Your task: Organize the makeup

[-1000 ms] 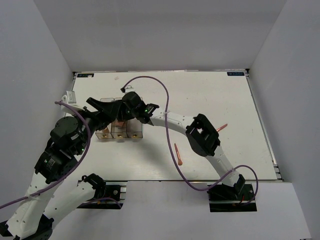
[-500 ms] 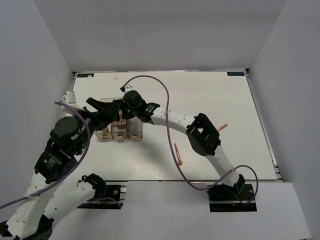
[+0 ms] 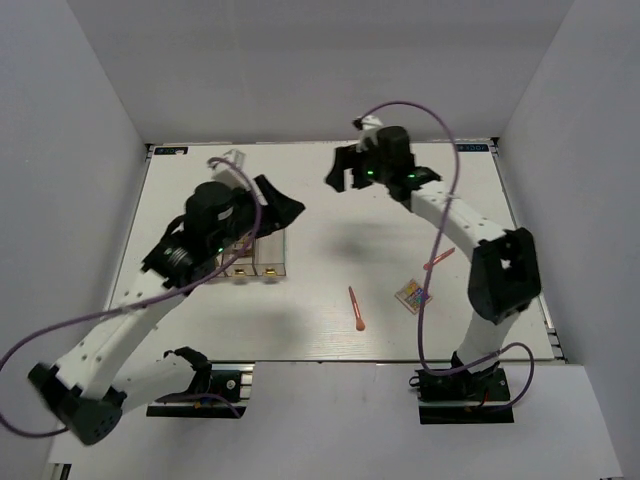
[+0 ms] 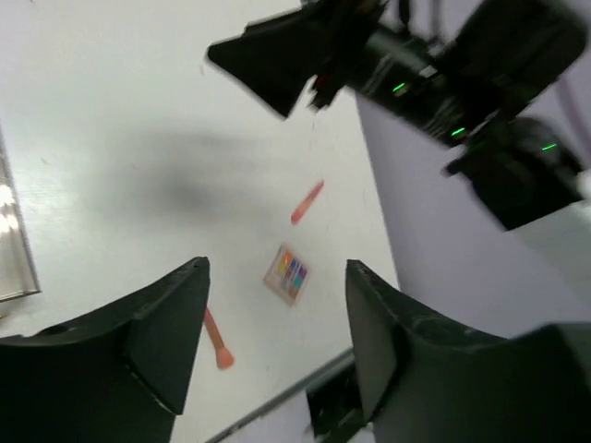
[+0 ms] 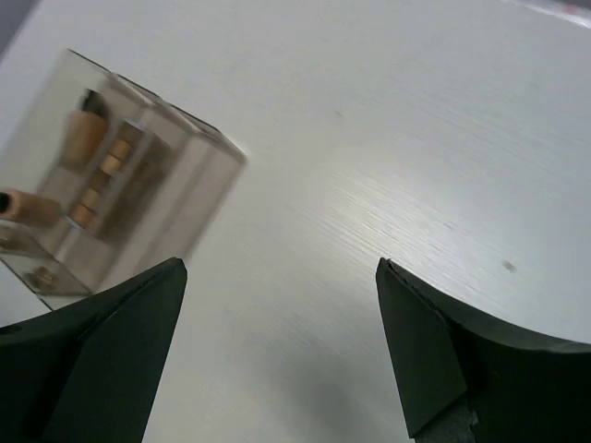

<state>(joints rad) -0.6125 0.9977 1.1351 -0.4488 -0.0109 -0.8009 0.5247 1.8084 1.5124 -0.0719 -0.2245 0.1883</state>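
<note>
Box (image 3: 268, 262) left alone now. Left claw (image 4: 277, 269) still up, spread wide, empty; right claw (image 5: 277, 268) up high, spread wide, empty. Palette (image 3: 412, 295) still on worktop (image 3: 470, 200), between near stick (image 3: 356, 308) and far stick (image 3: 438, 260). Those three not yet in box.

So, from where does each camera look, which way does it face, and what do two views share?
Top external: overhead behind the robot, facing down on the table; left arm and right arm show.
Left wrist: on the left arm, facing down across the table at the multicolour palette; the open left gripper frames the bottom.
Right wrist: on the right arm, facing down at the clear organizer; the open right gripper frames the bottom.
Shared: top and left wrist both show the palette.
</note>
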